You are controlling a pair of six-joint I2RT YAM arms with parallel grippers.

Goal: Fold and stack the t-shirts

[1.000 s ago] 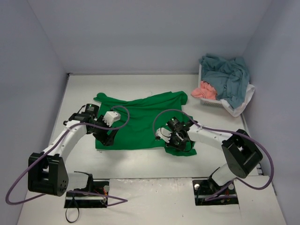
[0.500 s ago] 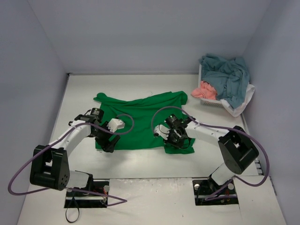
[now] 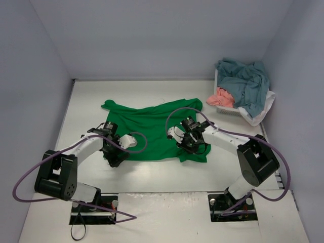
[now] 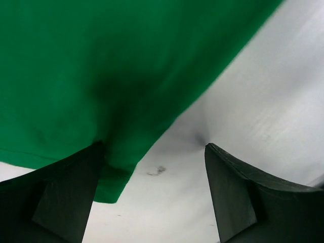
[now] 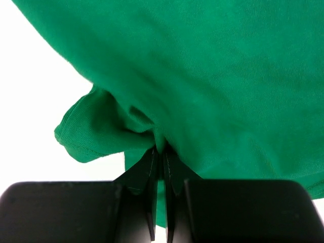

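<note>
Bright green, the soft cloth t-shirt [image 3: 152,126] is lying spread across the middle of the pale desk [image 3: 152,93]. At its near left corner the left gripper [image 3: 115,153] is hanging low with its fingers [image 4: 55,197] standing wide apart. In the left wrist view one dark finger is sitting at the corner of the cloth and the other over bare desk, so the shirt's edge is running between them and nothing is being held.

Across the shirt, at its near right corner, the right gripper [image 3: 190,143] is pinching a small gathered fold of the same green cloth. Its fingers [image 5: 151,192] are pressing together on the fold, and the fabric is puckering around the pinch.

At the far right, a white plastic mesh basket [image 3: 227,110] is holding a crumpled heap. A light teal t-shirt [image 3: 243,81] is lying on top, a salmon pink t-shirt [image 3: 218,96] is spilling over the left rim, and a white cloth [image 3: 260,112] is drooping down the side.

The green shirt is looking light and limp. It is likely to sag between two holds, drag on the smooth desk and let a layer slip out of a shallow pinch. The near corners seem the best places to grip, biting deep enough to catch both layers. The left fingers would need to be closing on the left corner to match the right.
</note>
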